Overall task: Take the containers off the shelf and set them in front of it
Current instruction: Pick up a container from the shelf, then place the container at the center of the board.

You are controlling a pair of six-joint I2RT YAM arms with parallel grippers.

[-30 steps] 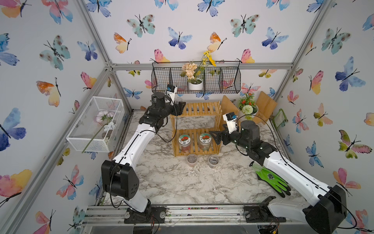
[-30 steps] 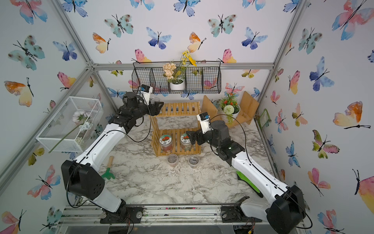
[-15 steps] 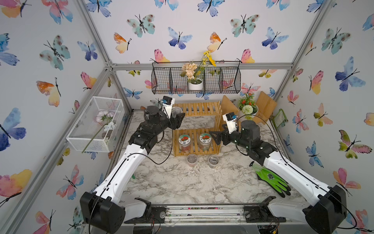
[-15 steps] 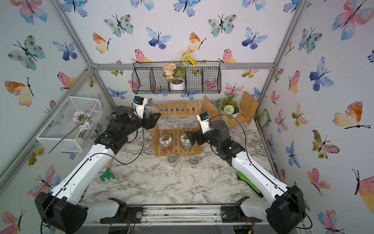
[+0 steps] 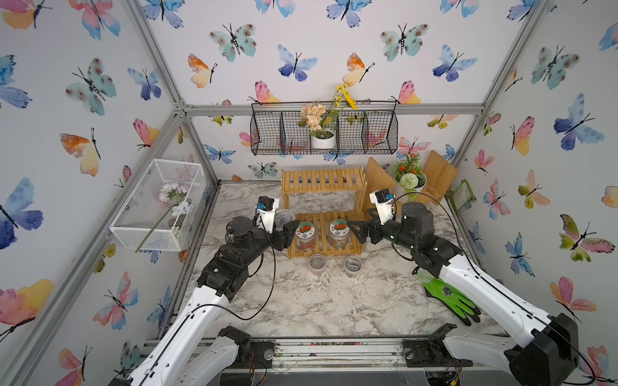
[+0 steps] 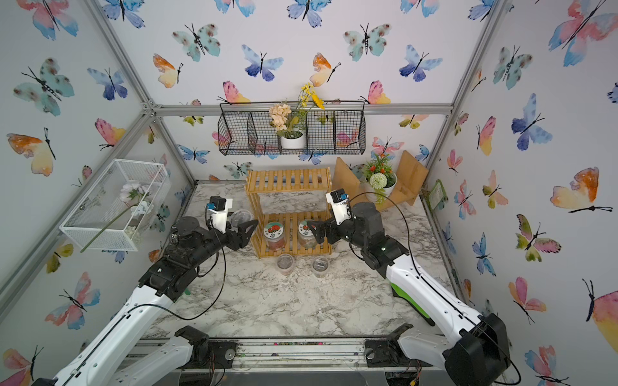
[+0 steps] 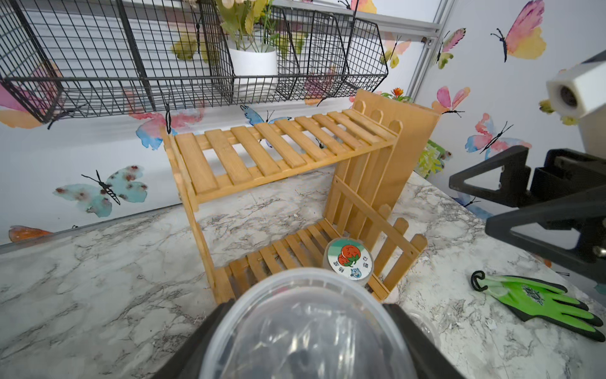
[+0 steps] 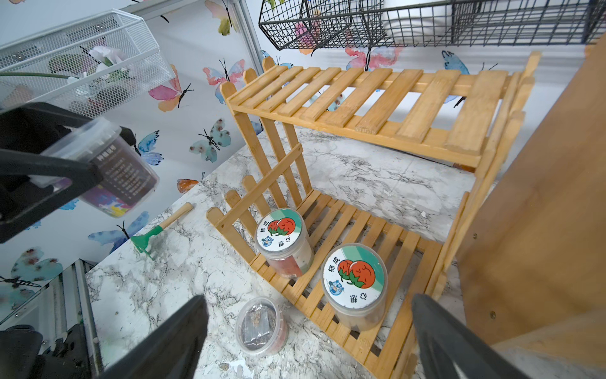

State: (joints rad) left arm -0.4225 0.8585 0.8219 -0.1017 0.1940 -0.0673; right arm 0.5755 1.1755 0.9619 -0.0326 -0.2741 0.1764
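Left gripper [image 5: 287,224] holds a dark-filled cup [image 5: 282,216] beside the shelf [image 5: 322,180]; right gripper [image 5: 355,230] spread wide, empty.
Left of the shelf, the left gripper's part-closed fingers clamp the tilted cup in the air. On the shelf's lower tier stand the left jar [image 5: 305,230] and right jar [image 5: 338,228]. Just before the shelf sit a small cup [image 5: 317,262] and a second small cup [image 5: 352,265]. Right of the shelf, the right gripper points at the right jar.

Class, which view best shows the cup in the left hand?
Right wrist view: the cup shows its side and label. Left wrist view shows only its blurred top; both top views, a small lid.
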